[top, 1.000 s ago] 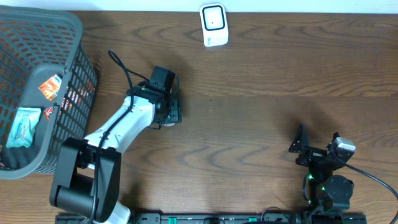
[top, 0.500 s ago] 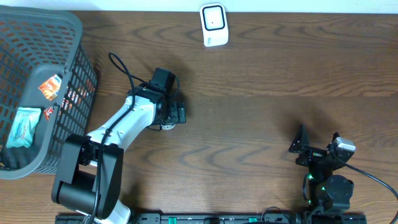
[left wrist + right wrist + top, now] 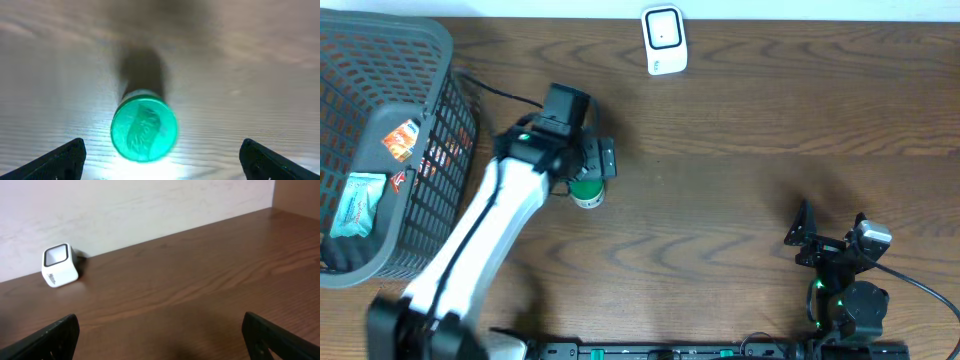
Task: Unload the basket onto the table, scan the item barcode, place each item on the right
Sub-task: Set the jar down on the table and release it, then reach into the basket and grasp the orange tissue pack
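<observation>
No legible txt. Scanner [image 3: 60,265] front print too small; green cap [image 3: 144,126] marking blurred; packets [image 3: 402,140] unreadable.

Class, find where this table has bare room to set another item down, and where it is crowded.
Free: the broad table stretch between scanner, bottle and right arm. Crowded: the left side, where basket, left arm and bottle sit close.

Bottle [image 3: 144,131] upright on desk [image 3: 740,180], below my left hand [image 3: 162,160]. Basket [image 3: 442,48] far left, packets [image 3: 358,200] inside. Scanner [image 3: 663,40] behind, at back edge.
</observation>
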You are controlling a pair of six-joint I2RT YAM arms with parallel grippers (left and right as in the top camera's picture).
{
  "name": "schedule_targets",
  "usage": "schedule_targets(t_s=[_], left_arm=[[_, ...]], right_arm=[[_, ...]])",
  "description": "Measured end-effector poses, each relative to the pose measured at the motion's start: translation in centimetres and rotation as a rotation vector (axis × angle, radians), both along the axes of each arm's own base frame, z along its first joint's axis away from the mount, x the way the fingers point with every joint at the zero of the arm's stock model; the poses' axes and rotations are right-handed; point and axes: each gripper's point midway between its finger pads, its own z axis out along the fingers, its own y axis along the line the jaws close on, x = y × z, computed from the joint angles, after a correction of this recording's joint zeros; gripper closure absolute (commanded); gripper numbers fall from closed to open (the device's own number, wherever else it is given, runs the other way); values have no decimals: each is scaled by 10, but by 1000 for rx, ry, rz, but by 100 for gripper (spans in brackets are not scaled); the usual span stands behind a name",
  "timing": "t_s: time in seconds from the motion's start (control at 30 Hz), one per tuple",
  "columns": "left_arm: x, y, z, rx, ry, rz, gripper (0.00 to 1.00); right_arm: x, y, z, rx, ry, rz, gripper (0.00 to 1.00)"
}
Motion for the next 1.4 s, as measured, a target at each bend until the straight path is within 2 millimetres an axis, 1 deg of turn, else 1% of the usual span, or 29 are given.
schedule_targets(t_s=[0.07,0.13,0.23,0.33,0.37,0.43,0.5,0.53,0.57,0.67,0.77,0.87,1.03,1.13,1.3,1.4], left_arm=[[-2,4,29,-15,-62,4,2],[-4,13,55,-29,-121,18,2],[-4,39,100,-47,-242,76,2],[-6,77,135,-41,-338,174,2],[-7,92,143,-37,-362,216,2],[-11,123,151,-20,-388,308,2],[-18,158,151,5,-384,415,2],[-20,169,150,14,-379,448,2],[-23,184,148,26,-370,494,2],[-33,222,143,52,-348,605,2],[-40,250,136,66,-326,693,2],[-42,274,128,75,-305,761,2],[-31,302,110,79,-276,817,2],[-16,313,97,78,-269,821,2],[6,326,67,69,-226,820,2],[18,334,41,63,-182,820,2]], right_arm=[[0,0,0,0,0,0,1],[0,0,0,0,0,0,1],[0,0,0,0,0,0,1],[0,0,0,0,0,0,1],[0,0,0,0,0,0,1],[0,0,0,0,0,0,1],[0,0,0,0,0,0,1],[0,0,0,0,0,0,1],[0,0,0,0,0,0,1],[0,0,0,0,0,0,1],[0,0,0,0,0,0,1],[0,0,0,0,0,0,1],[0,0,0,0,0,0,1],[0,0,0,0,0,0,1],[0,0,0,0,0,0,1],[0,0,0,0,0,0,1]])
